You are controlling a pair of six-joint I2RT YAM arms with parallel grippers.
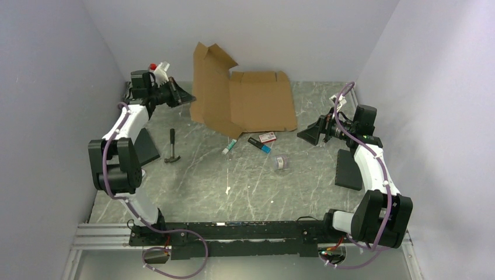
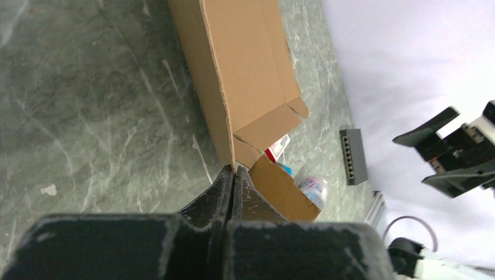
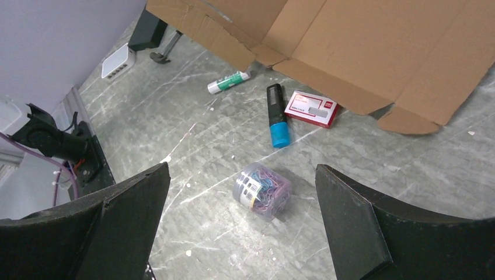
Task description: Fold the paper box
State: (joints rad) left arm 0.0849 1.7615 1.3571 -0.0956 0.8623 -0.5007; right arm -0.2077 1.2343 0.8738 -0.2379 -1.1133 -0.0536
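From above: the box point(image 1: 262, 102) lies at the far middle of the table point(image 1: 192, 186). Its main panel is flat and its left panel stands on edge, leaning a little. Your left gripper point(image 1: 188, 98) is right at that raised panel, up at its top edge. Your right gripper point(image 1: 303, 134) hangs off the box's near right corner, apart from it and pointing in. Clutter sits just in front of the box: a glue stick point(image 1: 229, 147), a marker point(image 1: 258, 144), a red pack point(image 1: 267, 137) and a jar of clips point(image 1: 282, 162). A hammer point(image 1: 172, 146) lies further left.

Left wrist: the fingers are pressed together, tips meeting the edge of the upright panel. From this angle I can't tell whether they pinch a sliver of card or only butt against it; it looks like the former. A small corner flap juts out beside the tips.

Right wrist: the jaws are spread wide with nothing between them. The jar sits on the table below, and the box's near edge with its loose flaps runs across the top.

I'd say the step in hand is raising the left wall, with most of the folding yet to do. Next you want the left to brace that wall while the right reaches over the clutter for the near flap or the right-hand panel. Go gently, because the sheet looks light and free to slide.
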